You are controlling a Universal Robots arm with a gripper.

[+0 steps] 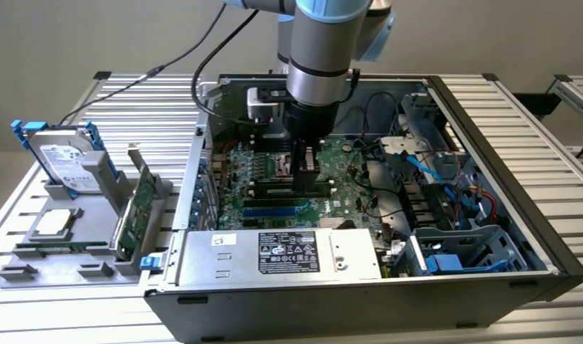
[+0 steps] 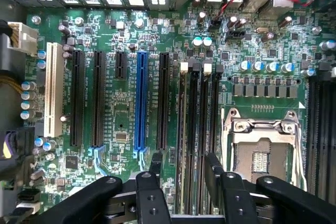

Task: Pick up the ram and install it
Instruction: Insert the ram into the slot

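PC case [image 1: 272, 319]: dark sheet-metal box, side off, on slatted alu bench [image 1: 559, 186]. Mobo [image 2: 121, 124]: green, glossy, dense w/ caps + slots. My hand [image 2: 184, 158] hangs straight over the black plastic DIMM slots [image 2: 195, 119], fingers [image 2: 152, 182] spread wide, gripping nothing. The slots' long axis runs through the gap between them. Ram: can't pick out for sure; prob. edge-on in a slot right below.
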